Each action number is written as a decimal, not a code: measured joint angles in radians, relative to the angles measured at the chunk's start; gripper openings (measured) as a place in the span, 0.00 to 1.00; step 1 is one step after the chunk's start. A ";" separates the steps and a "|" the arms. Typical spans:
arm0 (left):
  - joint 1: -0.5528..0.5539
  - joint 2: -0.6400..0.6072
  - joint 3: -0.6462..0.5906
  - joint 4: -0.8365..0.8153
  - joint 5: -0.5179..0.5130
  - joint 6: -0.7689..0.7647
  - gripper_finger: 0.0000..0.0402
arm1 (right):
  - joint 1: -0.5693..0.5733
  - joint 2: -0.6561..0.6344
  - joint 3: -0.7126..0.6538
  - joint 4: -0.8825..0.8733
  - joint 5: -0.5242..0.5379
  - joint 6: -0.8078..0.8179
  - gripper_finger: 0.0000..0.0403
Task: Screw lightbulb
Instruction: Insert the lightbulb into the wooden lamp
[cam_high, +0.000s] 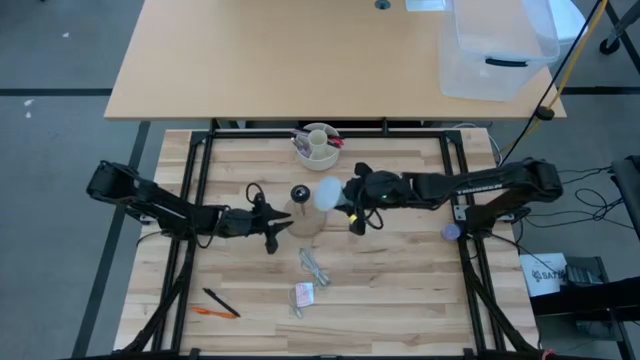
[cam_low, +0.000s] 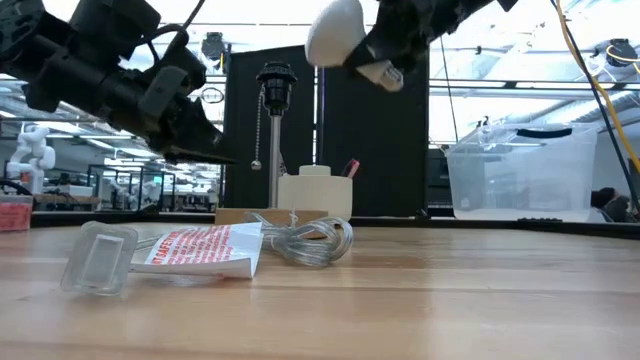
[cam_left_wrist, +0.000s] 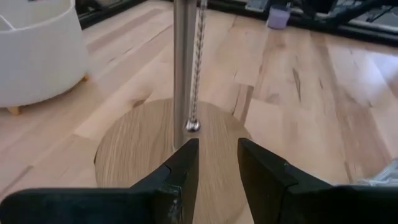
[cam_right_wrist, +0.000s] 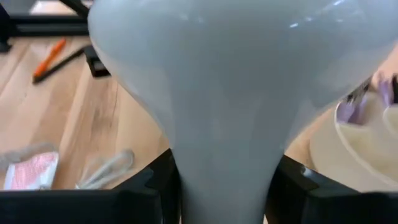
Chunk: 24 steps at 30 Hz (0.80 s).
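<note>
There is one lightbulb (cam_high: 327, 193), near the middle of the high view, and one wooden lamp base (cam_high: 302, 215) just left of it. One cream cup (cam_high: 318, 144) stands above them. Two pens (cam_high: 212, 304) lie at the lower left. One clear cord bundle (cam_high: 314, 266), one paper packet (cam_high: 303, 294), one purple object (cam_high: 451, 232), one clear bin (cam_high: 497, 45).

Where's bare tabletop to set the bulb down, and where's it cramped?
Free: the table between the clear cord bundle and the purple item, and the near right corner. Crowded: around the lamp base, with the lightbulb, both end effectors and the pen cup.
</note>
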 joint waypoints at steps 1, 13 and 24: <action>0.000 -0.013 0.000 -0.002 0.000 0.000 0.29 | 0.002 -0.005 0.000 0.013 0.000 -0.009 0.39; -0.018 -0.399 0.000 -0.160 0.003 0.019 0.29 | 0.008 -0.002 0.000 0.314 -0.024 -0.145 0.39; -0.012 -0.558 0.011 0.061 -0.127 0.246 0.29 | -0.020 0.084 0.001 0.622 -0.131 -0.221 0.39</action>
